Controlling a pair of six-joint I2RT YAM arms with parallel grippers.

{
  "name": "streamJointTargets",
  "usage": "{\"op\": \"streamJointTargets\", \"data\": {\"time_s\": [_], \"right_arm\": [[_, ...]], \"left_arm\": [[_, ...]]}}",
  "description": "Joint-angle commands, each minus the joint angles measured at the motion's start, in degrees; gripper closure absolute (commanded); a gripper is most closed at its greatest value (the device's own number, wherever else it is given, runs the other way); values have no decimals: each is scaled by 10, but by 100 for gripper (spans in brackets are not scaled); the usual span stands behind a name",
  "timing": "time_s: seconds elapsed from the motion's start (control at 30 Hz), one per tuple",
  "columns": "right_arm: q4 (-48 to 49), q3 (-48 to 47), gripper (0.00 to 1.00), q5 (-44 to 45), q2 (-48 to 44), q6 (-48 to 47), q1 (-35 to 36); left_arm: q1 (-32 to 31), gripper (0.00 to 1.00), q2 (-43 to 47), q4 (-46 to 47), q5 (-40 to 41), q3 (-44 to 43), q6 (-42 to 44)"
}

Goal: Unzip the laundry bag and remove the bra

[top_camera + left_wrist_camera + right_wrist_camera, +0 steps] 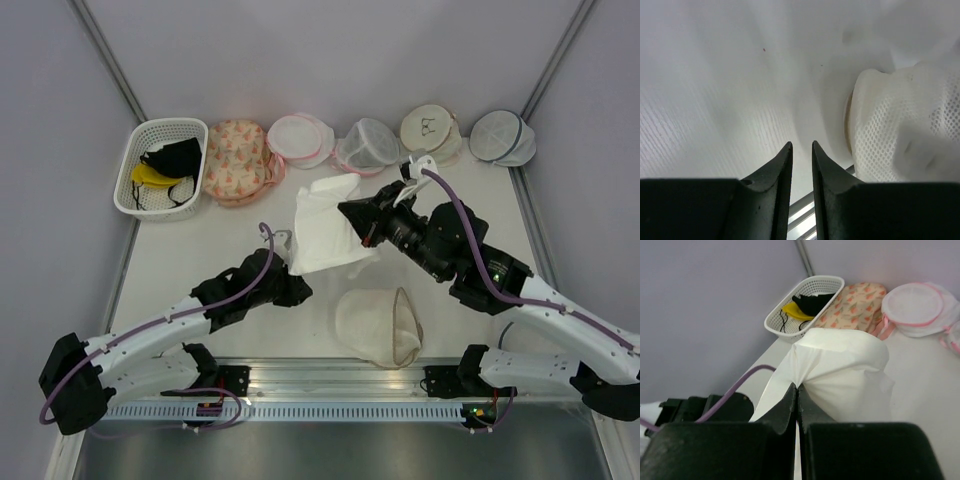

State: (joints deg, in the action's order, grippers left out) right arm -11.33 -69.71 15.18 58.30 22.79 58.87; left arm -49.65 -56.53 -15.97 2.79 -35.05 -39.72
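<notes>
The bra (325, 230) is out of the bag (378, 325) and hangs above the worktop (200, 250), pinched in the right gripper (796, 386) with the left gripper (801, 146) narrowly parted beside it and holding nothing visible — removal looks nearly done, and next it needs laying down clear of the bag.

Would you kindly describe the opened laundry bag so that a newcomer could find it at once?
Find the metal rail along the near edge of the table. Just behind its middle lies the laundry bag, a cream mesh pouch with tan trim. Unlike the closed pouches lined up at the back wall, it sits alone and lies open.
</notes>
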Motion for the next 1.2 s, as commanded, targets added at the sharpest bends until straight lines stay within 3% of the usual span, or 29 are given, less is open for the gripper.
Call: {"op": "streamJointTargets", "data": {"time_s": [0.0,0.07,0.17,0.2,0.3,0.53,0.87,1.17], "right_arm": [[11,-81,100,61,34,-49,-1],[2,-124,99,69,71,-63,-4],[-30,-195,100,58,136,-71,-17],[-36,-209,99,50,152,-71,-21],[-55,-261,99,6,216,-64,-39],[-76,-384,100,-105,375,-54,-77],[-108,-595,100,-271,569,-46,-87],[-48,-646,100,-369,645,-11,-97]], "left_arm": [[-2,74,26,16,4,16,-25],[-2,72,46,12,13,28,-32],[-2,47,69,-3,28,36,-42],[-2,31,83,-8,32,38,-45],[-2,16,111,-32,49,39,-49],[-2,4,162,-78,65,45,-60],[-1,1,231,-139,99,60,-83],[-2,0,280,-203,133,65,-122]]}}
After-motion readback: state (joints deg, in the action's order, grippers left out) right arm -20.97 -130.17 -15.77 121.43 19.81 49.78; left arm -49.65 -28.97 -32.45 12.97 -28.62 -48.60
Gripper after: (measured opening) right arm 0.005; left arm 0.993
